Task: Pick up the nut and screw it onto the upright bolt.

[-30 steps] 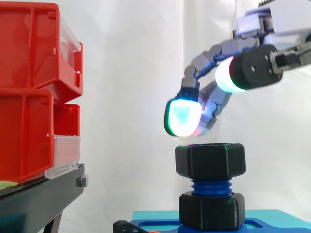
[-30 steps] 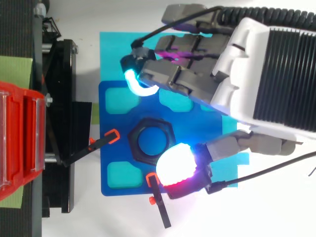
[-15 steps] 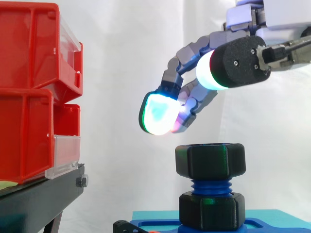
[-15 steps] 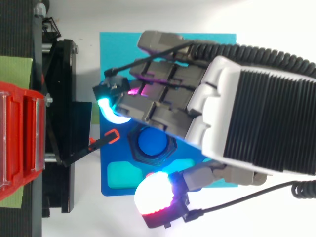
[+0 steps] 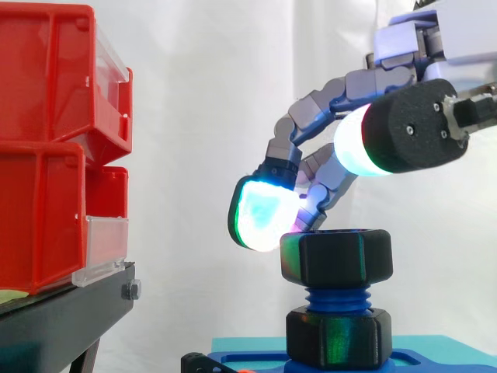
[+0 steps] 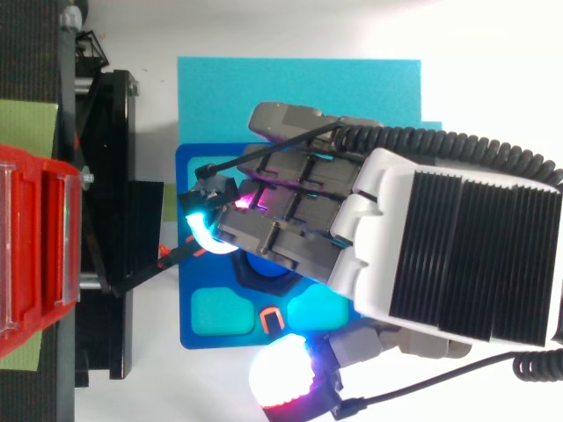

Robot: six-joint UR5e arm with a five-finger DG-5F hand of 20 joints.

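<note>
A blue plate [image 6: 187,281] lies on a cyan mat [image 6: 299,83] on a white surface [image 6: 290,26].

Come down since half a second ago with the grey-and-white robot hand [image 6: 413,237], its cyan-glowing fingertip pad [image 5: 260,214] now at the upper left corner of the black hexagonal plastic nut [image 5: 335,256]. From above, now hiding the top of the blue threaded bolt [image 5: 336,298], uncovered before.
</note>
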